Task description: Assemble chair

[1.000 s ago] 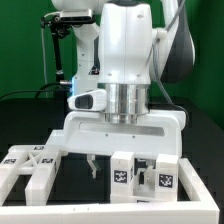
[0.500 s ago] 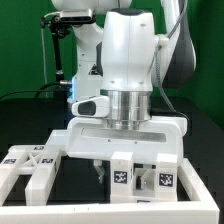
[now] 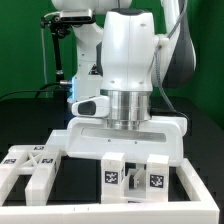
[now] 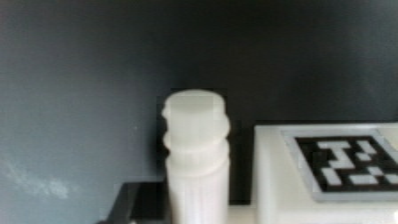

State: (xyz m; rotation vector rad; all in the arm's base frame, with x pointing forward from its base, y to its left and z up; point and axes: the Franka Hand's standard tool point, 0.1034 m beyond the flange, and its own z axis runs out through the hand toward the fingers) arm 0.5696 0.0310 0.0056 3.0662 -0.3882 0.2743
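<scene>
Chair bars (image 3: 112, 176) leftward, nearer X-panel (image 3: 34, 168)

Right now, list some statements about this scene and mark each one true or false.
1. The end effector sits low over the tagged chair parts. True.
2. The X-braced panel lies at the exterior view's right. False: the X-braced panel is at that view's left.
3. The table is white. False: the table is black.
4. The wrist view shows a round-topped white peg beside a tagged block. True.
</scene>
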